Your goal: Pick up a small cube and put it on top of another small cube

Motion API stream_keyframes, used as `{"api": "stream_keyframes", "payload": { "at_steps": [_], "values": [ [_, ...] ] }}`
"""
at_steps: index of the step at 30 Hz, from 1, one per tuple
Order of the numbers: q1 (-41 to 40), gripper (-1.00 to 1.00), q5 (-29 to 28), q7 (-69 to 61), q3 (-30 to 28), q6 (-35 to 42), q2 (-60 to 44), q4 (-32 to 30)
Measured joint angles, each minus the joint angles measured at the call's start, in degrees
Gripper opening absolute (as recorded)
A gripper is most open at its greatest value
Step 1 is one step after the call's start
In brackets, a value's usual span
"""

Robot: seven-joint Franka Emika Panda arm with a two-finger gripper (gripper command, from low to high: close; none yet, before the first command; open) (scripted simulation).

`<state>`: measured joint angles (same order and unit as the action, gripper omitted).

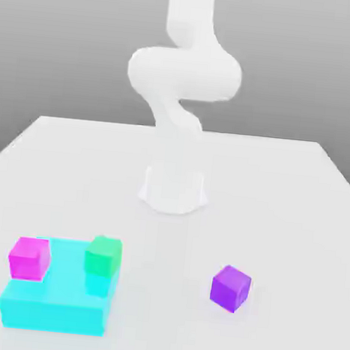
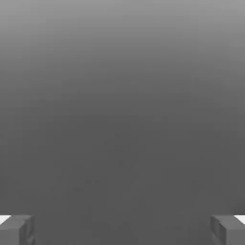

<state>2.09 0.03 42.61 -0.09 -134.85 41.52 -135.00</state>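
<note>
Counting three small cubes in all: one purple [image 1: 230, 289], alone on the pale table [image 1: 161, 308] toward the exterior view's right, and two — one magenta [image 1: 30, 260], one green [image 1: 103, 257] — on top of a single larger cyan block [image 1: 55, 313] toward the exterior view's left, near opposite sides of its top. Farther back, one white arm [image 1: 184, 73], cut off by the upper edge, with outlines hard to make out. In the hand view, one gripper [image 2: 122, 229] with two fingers [image 2: 10, 234] spread wide, pinching nothing, both partly cropped.
</note>
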Motion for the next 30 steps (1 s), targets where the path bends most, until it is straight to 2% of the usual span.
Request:
{"api": "stream_keyframes", "payload": {
  "at_steps": [18, 26, 27, 30],
  "values": [
    [15.2, 0.00, 0.4, -28.1, 2.4, -26.7, -38.6, -26.7],
    [16.6, 0.00, -2.4, -28.1, 1.0, -40.1, -55.3, -26.2],
    [16.9, -1.00, -2.4, -28.1, 0.8, -41.0, -56.5, -26.0],
    [16.9, -1.00, -2.5, -28.0, 0.8, -41.0, -56.5, -26.0]
  ]
}}
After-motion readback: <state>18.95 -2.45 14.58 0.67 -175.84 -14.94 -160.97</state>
